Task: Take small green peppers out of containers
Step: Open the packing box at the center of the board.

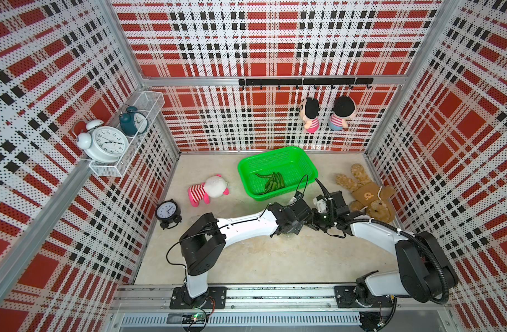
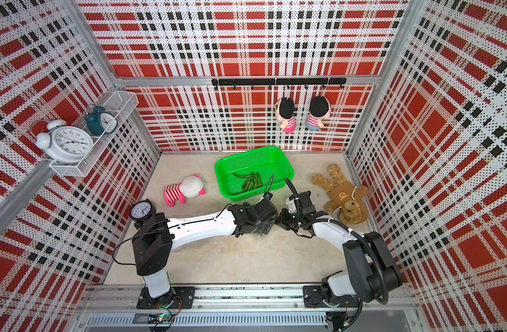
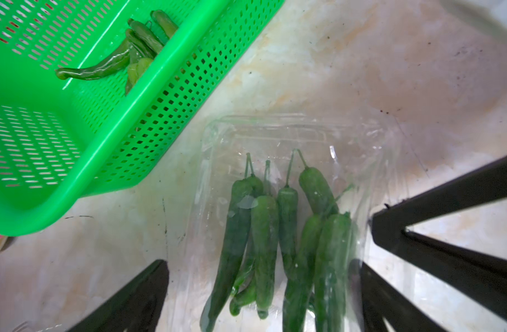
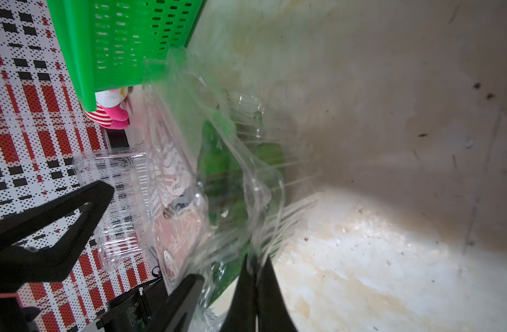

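1. My left jaws stand wide open, one finger on either side of the clear thin plastic clamshell box [image 3: 275, 132], and they grip nothing.
2. My right jaws are closed. In the right wrist view they appear to pinch the box's flimsy lid edge, though blur there makes me unsure.
3. Several slender dark-green peppers [image 3: 263, 244] lie in this box. It sits on the pale marbled desk [image 1: 275, 258] just beside the near long side of the bright green mesh plastic basket [image 1: 301, 161]. More peppers [image 1: 271, 181] already lie inside the basket. A second clear clamshell box [image 4: 111, 178], seemingly empty, lies outside the basket too.
4. Risks:
   - The thin lid could slip or tear from my right jaws and fall over the peppers.
   - If I close my left jaws this wide, I would crush the box walls rather than take a pepper.
   - Lifting could drag the light box along and spill the peppers.
   - My two wrists sit close together and could knock each other.
5. Room: a bare strip of desk separates the box from the basket's rim. Most of the basket floor is free, and the desk on the box's far side from the basket lies bare.
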